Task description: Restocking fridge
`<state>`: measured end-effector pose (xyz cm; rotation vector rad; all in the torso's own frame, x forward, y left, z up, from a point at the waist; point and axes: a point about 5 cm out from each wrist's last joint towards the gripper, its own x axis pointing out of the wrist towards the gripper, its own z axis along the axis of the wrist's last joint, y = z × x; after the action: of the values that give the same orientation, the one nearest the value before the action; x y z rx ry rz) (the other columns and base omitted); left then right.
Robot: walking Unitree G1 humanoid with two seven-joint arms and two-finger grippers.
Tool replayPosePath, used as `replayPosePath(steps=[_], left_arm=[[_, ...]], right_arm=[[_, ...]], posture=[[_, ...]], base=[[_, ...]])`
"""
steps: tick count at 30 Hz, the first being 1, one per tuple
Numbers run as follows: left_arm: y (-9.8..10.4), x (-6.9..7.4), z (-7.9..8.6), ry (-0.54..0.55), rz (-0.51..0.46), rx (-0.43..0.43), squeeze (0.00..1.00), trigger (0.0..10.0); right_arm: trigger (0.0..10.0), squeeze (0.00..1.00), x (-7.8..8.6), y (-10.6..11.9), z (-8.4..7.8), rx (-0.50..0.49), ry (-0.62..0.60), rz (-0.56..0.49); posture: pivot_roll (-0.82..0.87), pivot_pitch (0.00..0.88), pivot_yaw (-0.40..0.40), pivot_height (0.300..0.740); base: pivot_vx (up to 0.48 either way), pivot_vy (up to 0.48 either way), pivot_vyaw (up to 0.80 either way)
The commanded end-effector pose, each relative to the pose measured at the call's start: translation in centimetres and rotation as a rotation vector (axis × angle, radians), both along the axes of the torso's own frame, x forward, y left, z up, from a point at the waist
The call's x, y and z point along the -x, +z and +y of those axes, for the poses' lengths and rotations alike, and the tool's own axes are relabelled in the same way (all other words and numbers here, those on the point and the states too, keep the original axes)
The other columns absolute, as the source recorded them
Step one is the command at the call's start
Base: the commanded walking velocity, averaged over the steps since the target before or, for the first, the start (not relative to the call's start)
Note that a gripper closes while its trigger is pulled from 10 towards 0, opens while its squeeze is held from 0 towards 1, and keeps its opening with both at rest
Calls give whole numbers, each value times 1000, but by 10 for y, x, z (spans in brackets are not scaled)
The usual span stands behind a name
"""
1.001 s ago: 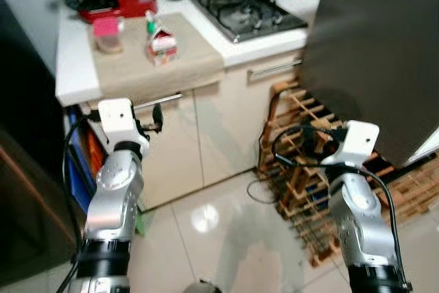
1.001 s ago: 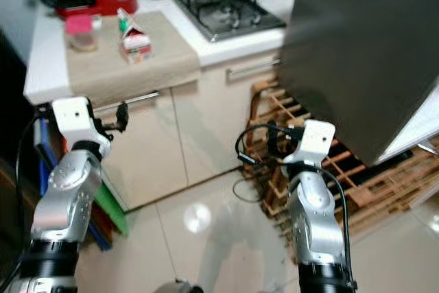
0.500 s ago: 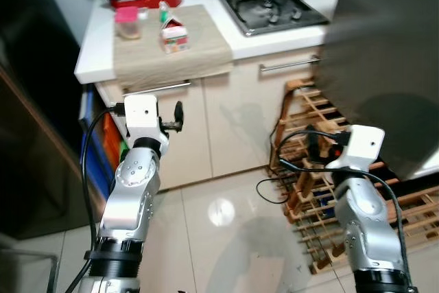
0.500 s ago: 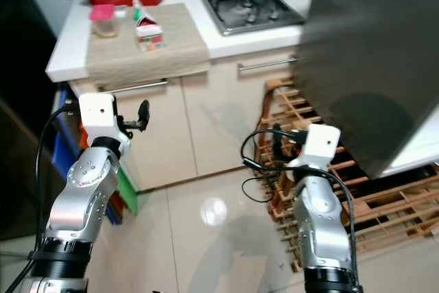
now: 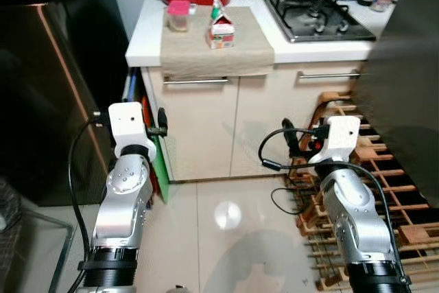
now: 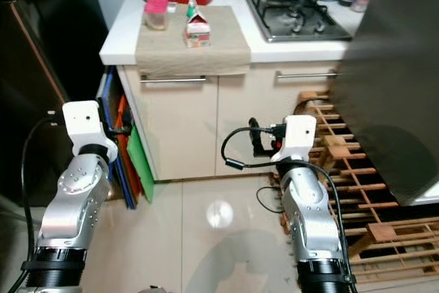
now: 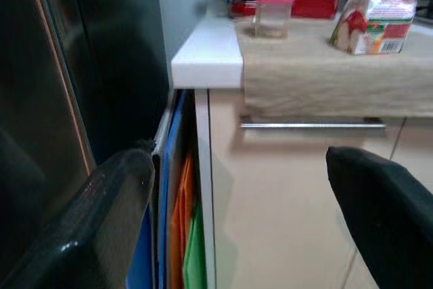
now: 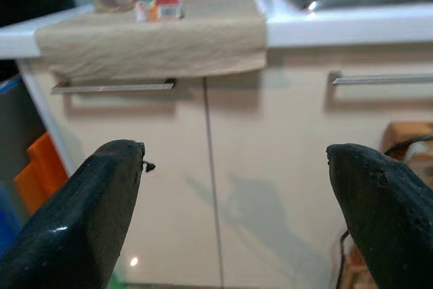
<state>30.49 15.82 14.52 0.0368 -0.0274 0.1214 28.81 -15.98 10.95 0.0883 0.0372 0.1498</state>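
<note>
A small carton (image 5: 221, 29) with a green cap stands on a beige cloth (image 5: 216, 49) on the white desk (image 5: 145, 40), just beside a pink-lidded jar (image 5: 178, 16). Both arms are raised before the cabinet doors, well short of the desk. The left gripper (image 7: 257, 214) and right gripper (image 8: 237, 214) hold nothing, fingers spread wide. The dark fridge (image 5: 41, 87) stands to the left.

It was a home kitchen: a gas hob (image 5: 319, 13) sat in the white surface (image 5: 147, 29) above cream cabinets (image 5: 206, 125), a dark fridge (image 5: 41, 87) stood beside it (tall, glossy), and a wooden wine rack (image 5: 384, 190) rested on the tiled floor (image 5: 226, 238).
</note>
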Motion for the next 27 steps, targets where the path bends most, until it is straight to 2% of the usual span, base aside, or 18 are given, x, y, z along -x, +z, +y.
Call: replayPosePath(steps=[1, 4, 9, 11, 12, 16, 17, 20, 21, 22, 23, 24, 27], left_arm=[[2, 0, -1, -7, -1, -30, 0, 10000], [3, -2, -1, -17, 4, -44, 0, 10000], [6, -7, -4, -43, -7, -56, 0, 10000], [8, -11, -6, -52, -11, -52, 0, 10000], [9, -13, -7, -64, -15, -50, 0, 10000], [15, -17, -17, -143, -50, -18, 0, 10000], [19, -16, -18, -169, -75, 23, 0, 10000], [23, -19, -17, -154, -94, 41, 0, 10000], [27, -20, -17, -151, -116, 51, 0, 10000], [27, -20, -17, -151, -116, 51, 0, 10000], [37, -21, -16, -154, -168, 57, 0, 10000], [41, -21, -16, -155, -189, 57, 0, 10000], [45, -22, -16, -155, -210, 57, 0, 10000]], right_arm=[[10000, 541, 0, 1, 5, -13, 13, -6], [10000, 541, -1, 3, 6, -23, 16, -15], [10000, 584, -4, 5, 11, 20, 47, -33], [10000, 600, -6, 4, 9, 22, 21, -22], [10000, 588, -8, 3, 7, 25, -7, -13], [10000, 373, -11, 5, 0, 56, -63, -18], [10000, 337, -11, 7, -2, 57, -80, -34], [10000, 337, -11, 16, -5, 76, -117, -95], [10000, 349, -11, 25, -6, 90, -132, -155], [10000, 349, -11, 25, -6, 90, -132, -155], [10000, 353, -11, 44, -4, 102, -129, -257], [10000, 353, -11, 51, -3, 104, -120, -289], [10000, 361, -13, 58, 3, 104, -86, -312]], posture=[[-63, 0, 17, 740], [-65, 0, 23, 740], [-76, 0, 41, 740], [-88, 0, 51, 740], [-90, 0, 52, 740], [-98, 0, 57, 740], [-100, 0, 57, 740], [-101, 0, 57, 740], [-101, 0, 57, 740], [-101, 0, 57, 740], [-102, 0, 59, 740], [-102, 0, 59, 740], [-103, 0, 62, 740]], base=[[0, 0, 444], [0, 0, 448], [0, 0, 460], [0, 0, 488], [0, 0, 500], [0, 0, 136], [458, 0, 0], [460, 0, 0], [461, 0, 0], [461, 0, 0], [472, 0, 0], [480, 0, 0], [480, 0, 0]])
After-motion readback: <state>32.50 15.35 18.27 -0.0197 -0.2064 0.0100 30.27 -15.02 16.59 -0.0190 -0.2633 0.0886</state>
